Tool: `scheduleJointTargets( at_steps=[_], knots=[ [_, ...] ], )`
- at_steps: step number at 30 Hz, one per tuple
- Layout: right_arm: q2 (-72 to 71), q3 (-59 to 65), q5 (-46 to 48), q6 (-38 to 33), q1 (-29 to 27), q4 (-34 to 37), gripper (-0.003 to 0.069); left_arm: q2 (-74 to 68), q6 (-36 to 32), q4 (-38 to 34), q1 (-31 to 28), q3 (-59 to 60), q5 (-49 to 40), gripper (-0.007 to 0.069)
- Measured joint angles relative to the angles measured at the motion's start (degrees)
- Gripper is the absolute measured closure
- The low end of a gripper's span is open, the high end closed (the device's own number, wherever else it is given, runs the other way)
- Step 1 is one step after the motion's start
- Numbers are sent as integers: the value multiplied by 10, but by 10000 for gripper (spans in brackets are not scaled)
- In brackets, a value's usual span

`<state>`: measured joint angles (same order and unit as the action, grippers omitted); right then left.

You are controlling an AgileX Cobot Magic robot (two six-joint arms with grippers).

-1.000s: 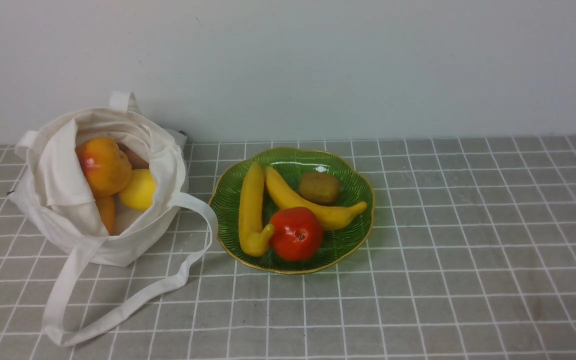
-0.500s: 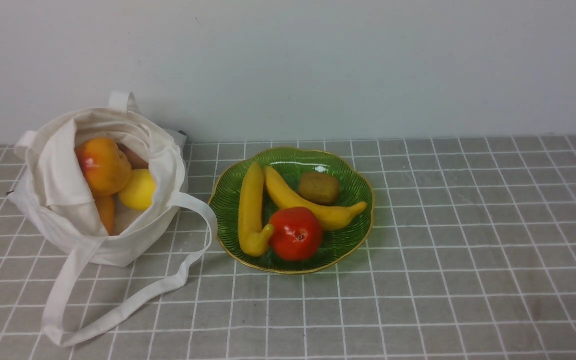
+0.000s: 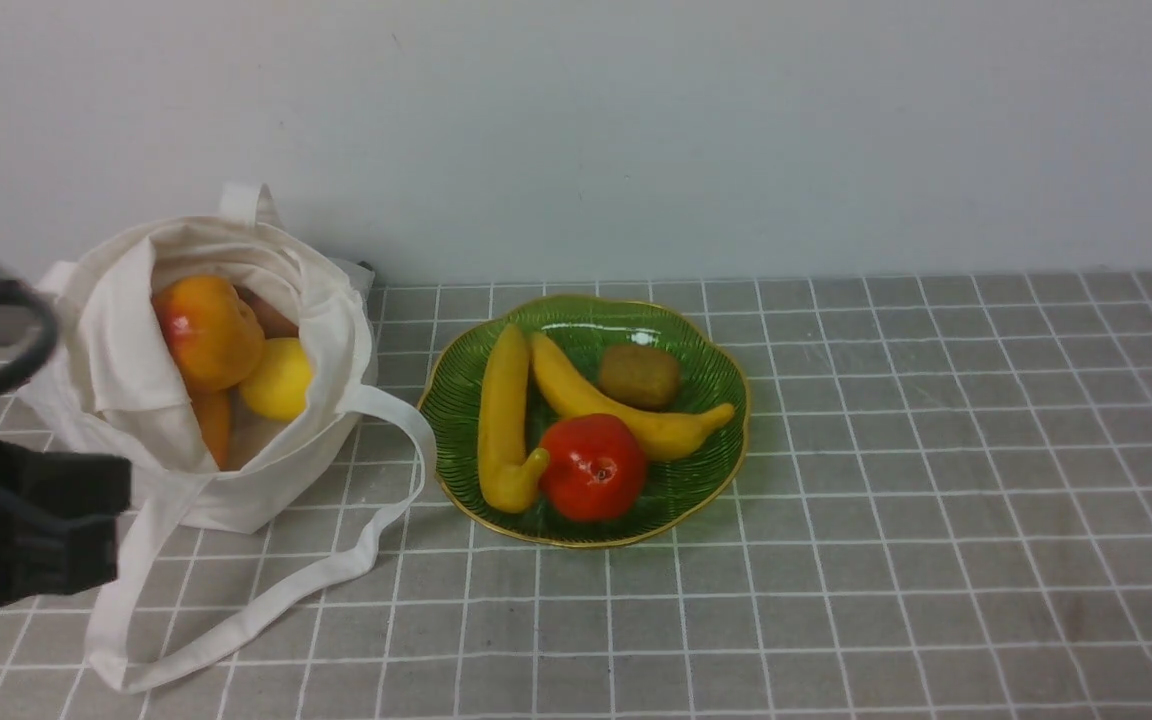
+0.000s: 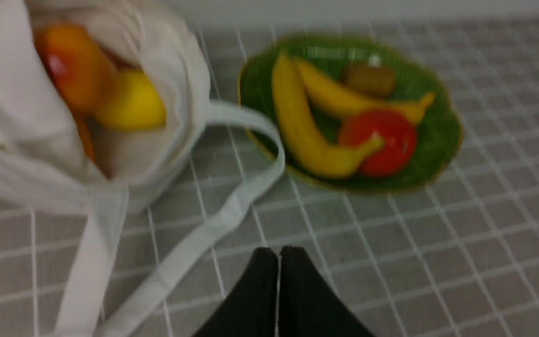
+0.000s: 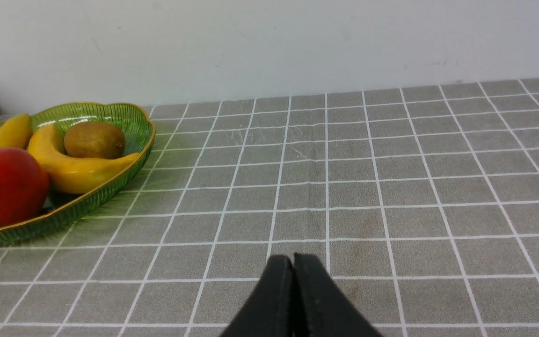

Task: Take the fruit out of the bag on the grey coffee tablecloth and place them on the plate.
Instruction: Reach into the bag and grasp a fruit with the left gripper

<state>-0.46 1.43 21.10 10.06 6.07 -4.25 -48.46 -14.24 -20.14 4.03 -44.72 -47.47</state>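
One tablecloth (image 3: 936, 450), grey-brown with a white grid, covers the whole surface. One bag (image 3: 116, 330), cream cloth, sits at the far left with its mouth open toward the camera. Two straps: a short strap (image 3: 241, 200) stands up at the bag's far side, and a long strap (image 3: 236, 620) lies looped on the cloth, its bend passing just beside the plate. Three fruit are clearly visible in the bag: one blush fruit (image 3: 208, 332), orange-yellow with a red patch, uppermost; one lemon (image 3: 276, 378) touching it on the right; one orange (image 3: 213, 425) half hidden below. A pale sliver behind them could be a fourth; cannot tell. One plate (image 3: 586, 543), green glass with a gold rim, sits mid-table holding four pieces: one banana (image 3: 502, 415), a second banana (image 3: 616, 405) crossing toward the right rim, one brown fruit (image 3: 639, 376) at the back and one red round fruit (image 3: 592, 467) at the front. The left arm (image 3: 26, 530) is a black bulk at the left edge, on the bag's near side. The left gripper (image 4: 279, 255) is clenched on nothing, above bare cloth near the long strap. The right gripper (image 5: 293, 262) is likewise pressed closed and empty, over bare cloth right of the plate.
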Motion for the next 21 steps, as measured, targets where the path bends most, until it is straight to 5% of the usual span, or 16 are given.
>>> scheduleJointTargets(
  at_steps=[14, 21],
  knots=[
    [0, 0, 0, 0, 0, 0, 671, -339, -4, 143, 0, -240, -20, 624],
    [0, 0, 0, 0, 0, 0, 671, -430, -4, 210, 0, -318, 20, 463]
  ],
)
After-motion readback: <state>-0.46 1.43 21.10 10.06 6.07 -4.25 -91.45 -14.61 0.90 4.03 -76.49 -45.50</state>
